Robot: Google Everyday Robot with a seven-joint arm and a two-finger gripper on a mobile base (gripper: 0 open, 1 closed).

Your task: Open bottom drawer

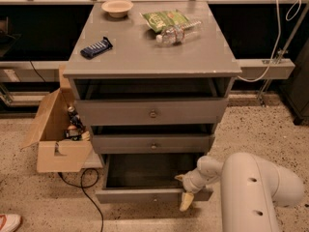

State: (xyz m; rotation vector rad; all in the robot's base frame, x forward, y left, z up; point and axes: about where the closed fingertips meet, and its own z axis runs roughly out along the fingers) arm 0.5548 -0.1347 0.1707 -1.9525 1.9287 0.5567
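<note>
The grey cabinet [152, 52] has three drawers. The bottom drawer [145, 195] is pulled well out toward me, its dark grey inside [145, 170] showing and a small knob at the centre of its front panel. My gripper [185, 191] sits at the right end of that front panel, one yellowish finger inside the drawer rim and one hanging down in front of it. The white arm [251, 192] comes in from the lower right. The top drawer [152, 112] and middle drawer [152, 143] are slightly ajar.
On the cabinet top lie a bowl [117, 7], a green snack bag [166, 19], a plastic bottle [177, 32] and a dark bar [96, 47]. An open cardboard box [58, 139] with items stands left of the cabinet, a black cable [87, 187] beside it. A shoe tip [7, 222] shows bottom left.
</note>
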